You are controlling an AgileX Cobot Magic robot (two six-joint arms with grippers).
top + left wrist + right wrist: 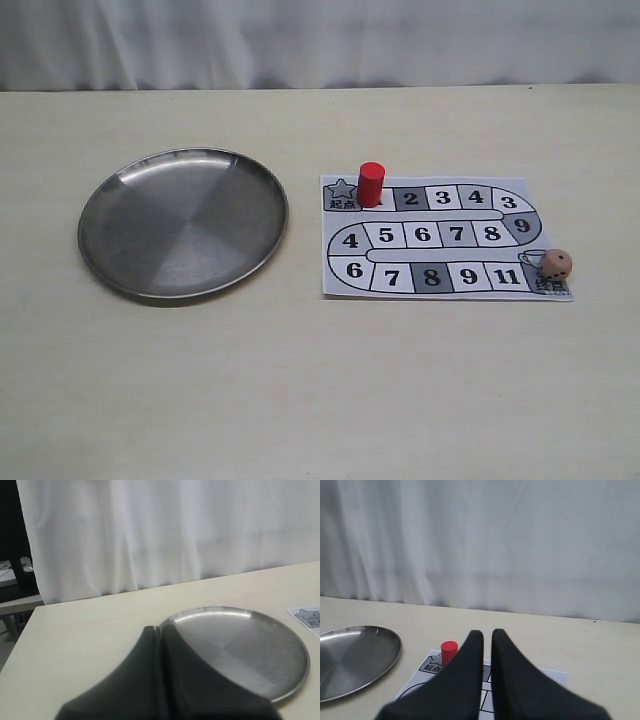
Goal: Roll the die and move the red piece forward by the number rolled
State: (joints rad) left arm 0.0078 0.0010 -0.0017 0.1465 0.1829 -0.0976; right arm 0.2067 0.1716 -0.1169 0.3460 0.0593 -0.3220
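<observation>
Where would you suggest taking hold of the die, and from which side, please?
Take the die from straight above, with the jaws closing on two opposite flat side faces rather than its rounded corners. It rests squarely on a corner of the board, far from the red piece, so nothing beside it blocks either jaw.

Items shown, by count: one red piece (371, 184); one pale die (557, 264); one printed, numbered board sheet (423, 234); one round metal plate (183, 222); one beige table (300, 380); one white curtain (320, 40); two black grippers, namely the left gripper (161, 630) and the right gripper (487, 635).
</observation>
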